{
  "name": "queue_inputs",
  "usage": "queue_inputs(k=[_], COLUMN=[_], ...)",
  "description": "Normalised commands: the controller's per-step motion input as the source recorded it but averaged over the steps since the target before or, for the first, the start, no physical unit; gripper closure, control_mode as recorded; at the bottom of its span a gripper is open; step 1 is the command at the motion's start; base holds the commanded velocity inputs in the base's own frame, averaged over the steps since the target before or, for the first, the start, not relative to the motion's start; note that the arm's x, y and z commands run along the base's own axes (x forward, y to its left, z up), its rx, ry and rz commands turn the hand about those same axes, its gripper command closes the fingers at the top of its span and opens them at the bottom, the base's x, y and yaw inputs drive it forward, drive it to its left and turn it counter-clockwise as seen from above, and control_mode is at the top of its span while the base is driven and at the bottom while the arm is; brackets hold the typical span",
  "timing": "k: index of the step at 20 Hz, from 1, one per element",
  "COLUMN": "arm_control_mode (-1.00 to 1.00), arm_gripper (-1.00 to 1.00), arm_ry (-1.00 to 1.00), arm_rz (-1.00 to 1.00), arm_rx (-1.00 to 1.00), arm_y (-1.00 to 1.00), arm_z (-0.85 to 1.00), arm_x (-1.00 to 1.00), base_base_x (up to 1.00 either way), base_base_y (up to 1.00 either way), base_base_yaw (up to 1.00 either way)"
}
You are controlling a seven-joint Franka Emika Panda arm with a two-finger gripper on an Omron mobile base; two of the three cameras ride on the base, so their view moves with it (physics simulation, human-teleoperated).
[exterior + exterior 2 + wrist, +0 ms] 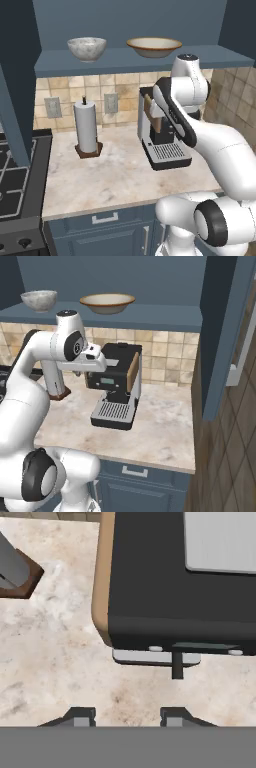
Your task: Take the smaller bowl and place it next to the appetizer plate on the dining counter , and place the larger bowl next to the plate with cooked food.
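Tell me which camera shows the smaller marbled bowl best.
The left base view: the smaller bowl sits whole and large on the shelf. The right base view shows it smaller, near the frame's left edge.

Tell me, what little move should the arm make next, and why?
Probably lift the gripper up toward the smaller bowl on the shelf. Its fingers stand apart with nothing between them, pointing down at the counter beside the coffee machine, well below both bowls.
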Motion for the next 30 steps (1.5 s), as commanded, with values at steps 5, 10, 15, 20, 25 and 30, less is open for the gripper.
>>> queue_inputs(k=[5,10,15,20,25,30], arm_control_mode=[-1.00,-1.00,-1.00,-1.00,-1.00,-1.00], arm_gripper=[-1.00,-1.00,-1.00,-1.00,-1.00,-1.00], arm_ry=[-0.06,-0.10,-0.17,-0.22,-0.45,-0.39], arm_rz=[-0.06,-0.41,-0.61,-0.40,-0.19,-0.13], arm_rx=[0.08,0.24,0.32,0.44,0.42,0.42], arm_y=[-0.15,-0.13,-0.08,-0.36,-0.28,-0.33], arm_z=[0.00,0.00,0.17,0.50,0.96,0.99], arm_x=[-0.58,-0.63,-0.24,-0.05,0.00,0.01], base_base_x=[0.00,0.00,0.00,0.00,0.00,0.00], base_base_y=[0.00,0.00,0.00,0.00,0.00,0.00], base_base_yaw=[0.00,0.00,0.00,0.00,0.00,0.00])
